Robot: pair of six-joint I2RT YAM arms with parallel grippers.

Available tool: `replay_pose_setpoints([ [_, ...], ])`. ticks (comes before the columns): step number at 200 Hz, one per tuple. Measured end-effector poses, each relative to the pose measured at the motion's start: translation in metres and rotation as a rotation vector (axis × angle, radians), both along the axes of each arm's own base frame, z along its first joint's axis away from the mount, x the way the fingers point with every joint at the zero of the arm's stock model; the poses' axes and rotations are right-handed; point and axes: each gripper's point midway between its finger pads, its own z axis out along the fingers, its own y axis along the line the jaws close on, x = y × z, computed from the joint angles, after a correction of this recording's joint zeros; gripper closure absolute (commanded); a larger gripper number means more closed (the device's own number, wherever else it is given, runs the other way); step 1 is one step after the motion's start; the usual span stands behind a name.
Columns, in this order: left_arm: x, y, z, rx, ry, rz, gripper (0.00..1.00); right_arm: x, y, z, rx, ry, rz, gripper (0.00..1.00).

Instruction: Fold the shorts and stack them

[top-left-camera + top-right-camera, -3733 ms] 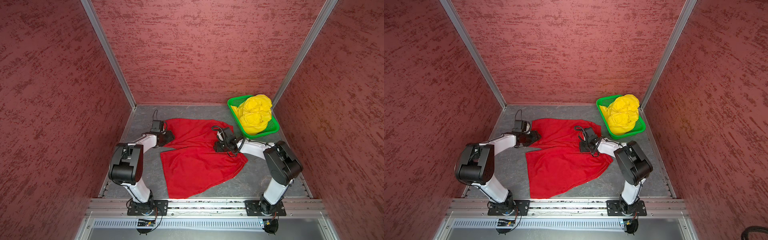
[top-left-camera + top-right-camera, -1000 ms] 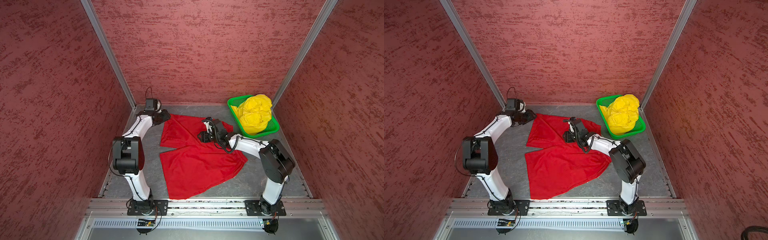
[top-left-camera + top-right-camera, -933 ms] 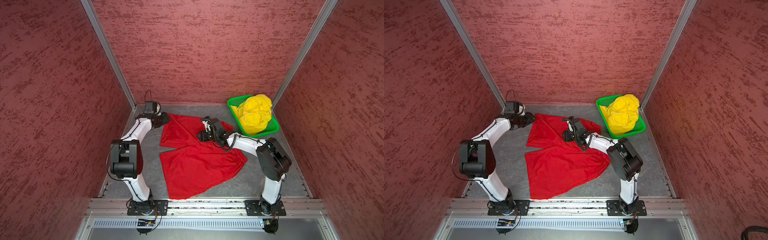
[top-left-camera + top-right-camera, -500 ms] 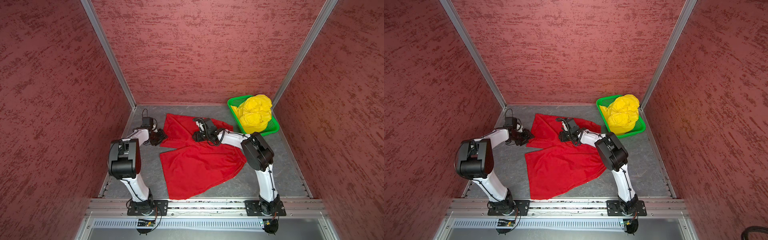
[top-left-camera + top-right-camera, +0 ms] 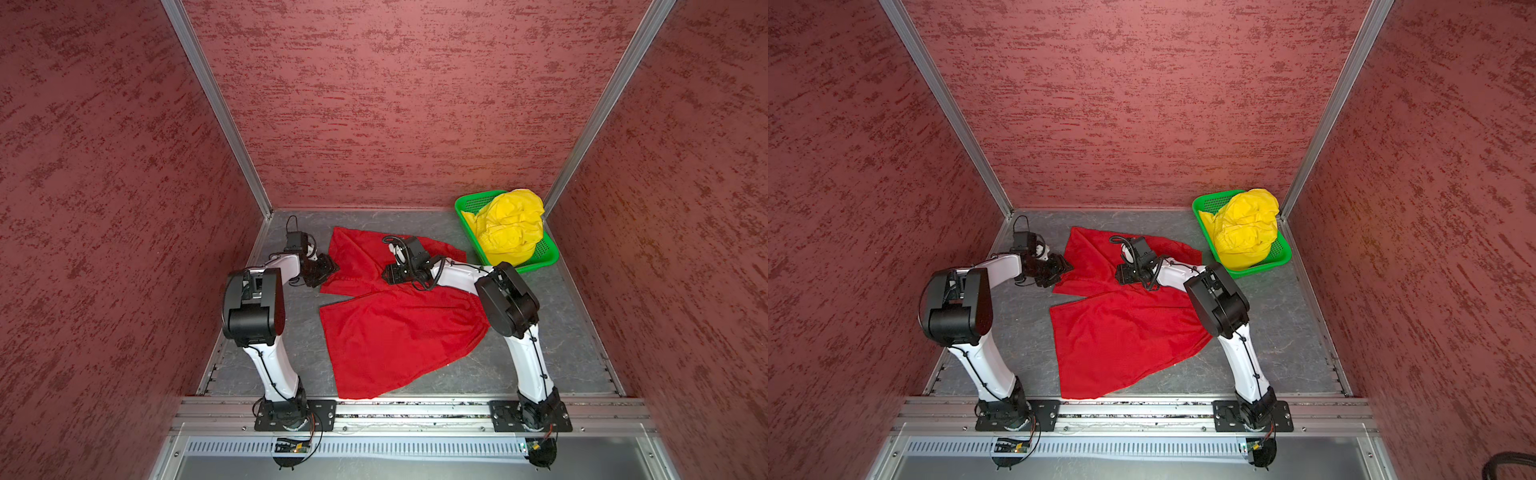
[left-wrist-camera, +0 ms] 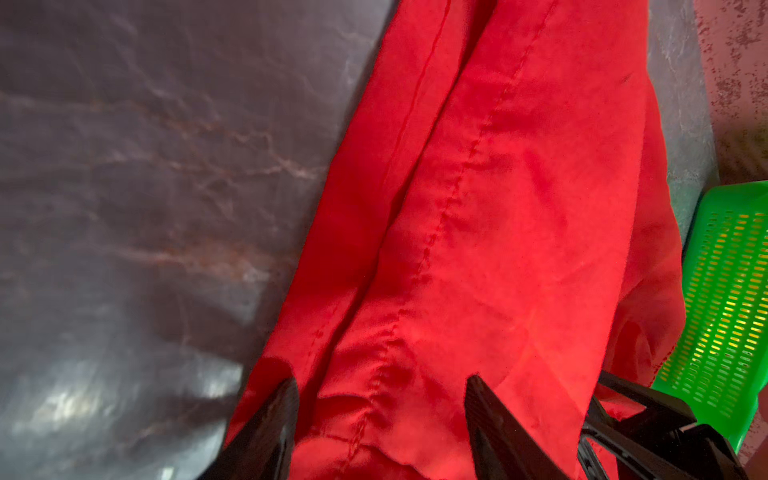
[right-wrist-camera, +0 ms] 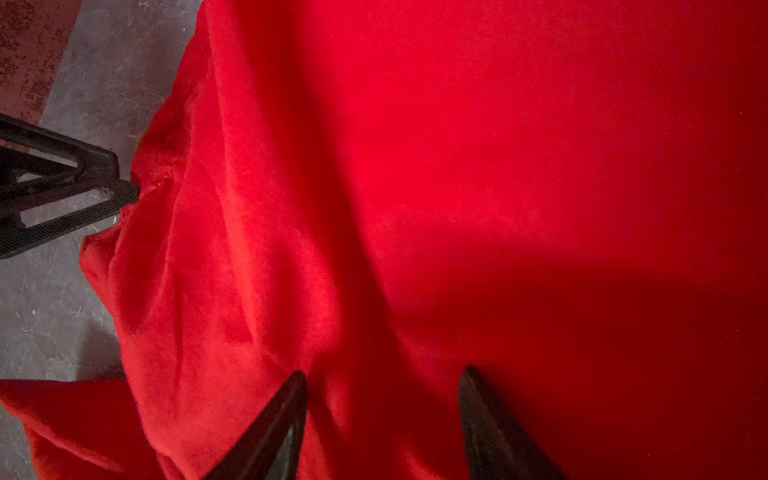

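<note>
On the grey floor (image 5: 561, 332), left pincer (image 6: 380, 382) and right pincer (image 7: 384, 372) gape over the red shorts (image 5: 395, 332).

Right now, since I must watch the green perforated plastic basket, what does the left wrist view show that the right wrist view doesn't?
Only the left wrist view: the green perforated plastic basket. Only the right wrist view: the left gripper seen from outside, at the cloth's edge. Both: the bright red cloth shorts on the grey table, under open jaws.

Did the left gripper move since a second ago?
Yes. The left gripper came away from the back wall, toward the front rail, staying beside the red shorts.
</note>
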Motion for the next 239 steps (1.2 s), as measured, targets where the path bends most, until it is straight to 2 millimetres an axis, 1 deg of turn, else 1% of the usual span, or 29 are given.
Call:
replay_pose_setpoints([
  [29, 0.011, -0.002, -0.001, -0.009, -0.01, -0.009, 0.42, 0.0, 0.0, 0.0, 0.002, 0.0, 0.001, 0.4],
  [69, 0.009, -0.013, 0.0, -0.033, -0.01, -0.036, 0.55, 0.001, 0.001, 0.0, 0.009, 0.002, -0.004, 0.41],
  [83, 0.008, -0.018, -0.002, -0.047, -0.009, -0.042, 0.64, 0.001, 0.001, 0.001, 0.01, 0.003, -0.006, 0.41],
  [95, 0.004, -0.021, -0.004, -0.06, -0.006, -0.049, 0.77, 0.001, 0.001, 0.001, 0.011, 0.004, -0.008, 0.41],
  [104, 0.0, -0.023, -0.006, -0.065, 0.0, -0.051, 0.85, 0.001, 0.001, 0.001, 0.012, 0.004, -0.009, 0.41],
  [121, -0.005, -0.025, -0.007, -0.073, 0.004, -0.056, 0.94, 0.001, 0.002, 0.001, 0.014, 0.003, -0.009, 0.41],
  [137, -0.006, -0.026, -0.001, -0.08, -0.005, -0.058, 0.99, 0.001, 0.002, 0.002, 0.018, -0.003, -0.009, 0.41],
  [153, -0.005, -0.026, 0.007, -0.079, -0.026, -0.062, 1.0, -0.002, -0.001, 0.003, 0.024, -0.01, -0.009, 0.41],
  [167, -0.006, -0.026, 0.016, -0.075, -0.047, -0.064, 1.0, -0.007, -0.004, 0.009, 0.032, -0.021, -0.008, 0.41],
  [180, -0.01, -0.026, 0.024, -0.07, -0.061, -0.064, 1.0, -0.012, -0.005, 0.02, 0.05, -0.047, -0.002, 0.41],
  [192, -0.015, -0.025, 0.028, -0.06, -0.065, -0.063, 1.0, -0.016, -0.003, 0.036, 0.071, -0.087, 0.014, 0.4],
  [199, -0.019, -0.024, 0.03, -0.053, -0.065, -0.06, 1.0, -0.017, 0.001, 0.048, 0.084, -0.121, 0.029, 0.4],
  [212, -0.027, -0.021, 0.03, -0.044, -0.059, -0.052, 0.94, -0.018, 0.011, 0.066, 0.105, -0.185, 0.064, 0.39],
  [226, -0.036, -0.015, 0.029, -0.032, -0.048, -0.031, 0.89, -0.024, 0.029, 0.082, 0.117, -0.25, 0.123, 0.38],
  [239, -0.043, -0.006, 0.029, -0.022, -0.042, -0.002, 0.84, -0.03, 0.049, 0.092, 0.118, -0.295, 0.182, 0.37],
])
